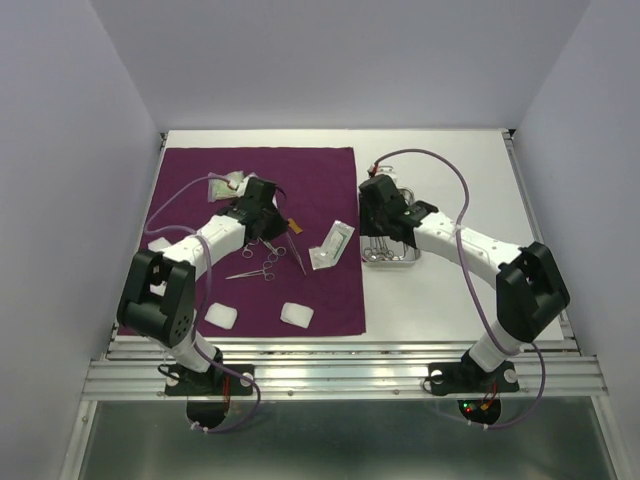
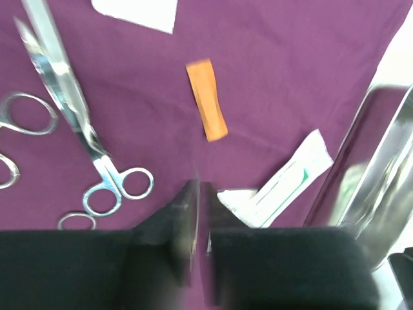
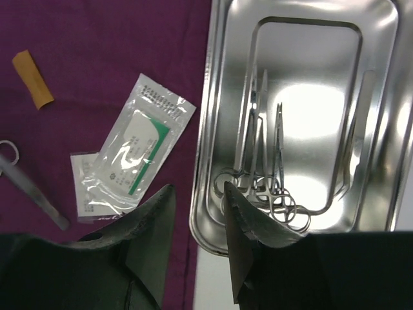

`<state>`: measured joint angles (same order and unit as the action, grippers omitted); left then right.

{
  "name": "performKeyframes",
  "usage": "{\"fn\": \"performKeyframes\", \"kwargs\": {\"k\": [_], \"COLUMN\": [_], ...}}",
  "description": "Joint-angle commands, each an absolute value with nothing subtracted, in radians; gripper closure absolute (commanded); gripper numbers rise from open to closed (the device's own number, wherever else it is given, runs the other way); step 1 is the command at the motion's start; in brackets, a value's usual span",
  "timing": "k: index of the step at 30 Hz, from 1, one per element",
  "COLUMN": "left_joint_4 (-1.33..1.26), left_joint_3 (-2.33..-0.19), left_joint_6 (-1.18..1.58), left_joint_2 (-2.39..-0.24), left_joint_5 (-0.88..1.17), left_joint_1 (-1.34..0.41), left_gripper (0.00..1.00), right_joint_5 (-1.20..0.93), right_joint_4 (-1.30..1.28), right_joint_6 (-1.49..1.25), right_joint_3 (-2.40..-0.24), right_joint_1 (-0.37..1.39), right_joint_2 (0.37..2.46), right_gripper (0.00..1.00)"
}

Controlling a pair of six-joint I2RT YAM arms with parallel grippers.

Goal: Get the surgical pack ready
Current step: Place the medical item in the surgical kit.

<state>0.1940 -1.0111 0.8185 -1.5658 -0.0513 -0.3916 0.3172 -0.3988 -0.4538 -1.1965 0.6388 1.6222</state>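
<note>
The purple drape (image 1: pixel 310 180) lies flat on the left half of the table. On it are steel scissors (image 2: pixel 77 116), forceps (image 1: pixel 255 270), an orange strip (image 2: pixel 206 100), clear packets (image 1: pixel 332 245) and white gauze pads (image 1: pixel 221 316). My left gripper (image 2: pixel 199 194) hovers over the drape near the packets (image 2: pixel 284 187), its jaws shut with only a thin slit and a thin steel instrument held. The steel tray (image 3: pixel 303 39) sits just right of the drape with forceps (image 3: pixel 264 161) inside. My right gripper (image 3: pixel 197 200) is open, one finger on each side of the tray's near-left rim.
Another gauze pad (image 1: pixel 297 315) lies near the drape's front edge and one (image 1: pixel 160 245) at its left edge. A further packet (image 1: pixel 225 185) sits at the drape's back left. Bare white table (image 1: pixel 470 170) extends right of the tray, and grey walls enclose the table.
</note>
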Motion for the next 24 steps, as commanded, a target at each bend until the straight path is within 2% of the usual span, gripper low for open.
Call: {"fn": "performKeyframes", "kwargs": {"k": [1,4,7,13,18,24], "left_joint_4": [0.098,0.098,0.147,0.308,0.383,0.420], "left_joint_3": [-0.966,-0.968,-0.997,-1.061,-1.023,-0.968], "left_joint_6": [0.873,0.856,0.831,0.770,0.736,0.718], "left_joint_2": [-1.578,-1.568,-1.523,-1.393,-1.248,-1.140], "left_joint_5": [-0.005,0.031,-0.030,-0.153,-0.169,-0.181], "left_joint_1": [-0.414,-0.413,-0.411,-0.345,-0.194,-0.114], "left_gripper": [0.65,0.39,0.27,0.27,0.27,0.26], "right_joint_5": [0.308,0.302,0.298,0.293,0.299,0.318], "right_joint_4": [-0.348,-0.342,-0.344,-0.345,-0.380,-0.390], "right_joint_6": [-0.482,-0.480,-0.474,-0.423,-0.361,-0.339], "right_joint_3": [-1.244,-1.256,-1.281,-1.359,-1.491,-1.607], "right_joint_1": [0.683,0.710,0.744,0.822,0.886,0.948], "right_joint_2": [1.618,1.635,1.667,1.764,1.908,2.038], "right_gripper": [0.58,0.58,0.58,0.58,0.59,0.60]}}
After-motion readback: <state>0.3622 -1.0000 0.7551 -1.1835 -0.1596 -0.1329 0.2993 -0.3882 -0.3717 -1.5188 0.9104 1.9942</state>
